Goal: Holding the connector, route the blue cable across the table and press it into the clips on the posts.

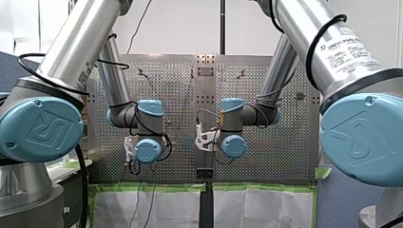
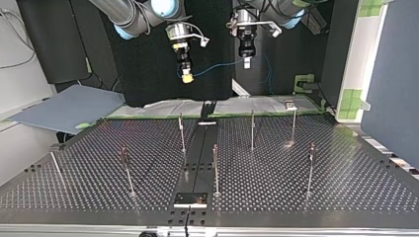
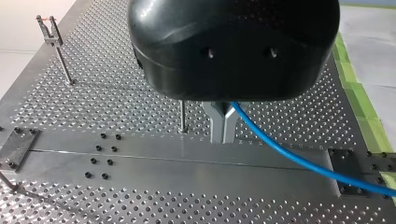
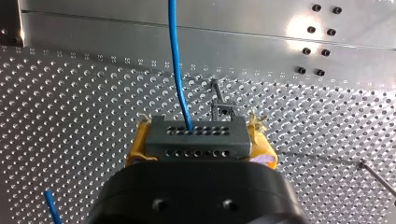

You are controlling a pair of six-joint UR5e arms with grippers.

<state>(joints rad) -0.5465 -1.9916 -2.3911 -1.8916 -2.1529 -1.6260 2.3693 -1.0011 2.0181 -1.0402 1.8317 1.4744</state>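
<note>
Your right hand [image 2: 187, 75] grips the grey connector [image 4: 196, 136] between its yellow pads. Your left hand [image 3: 222, 127] pinches the blue cable [image 3: 299, 161]. The cable runs between both hands, above the bench [image 2: 306, 197] and posts [image 2: 252, 129].

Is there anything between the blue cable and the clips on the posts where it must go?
Nothing visible does. The blue cable hangs in the air between my right gripper, shut on the connector, and my left gripper. The posts stand below on the table, with only open space between.
</note>
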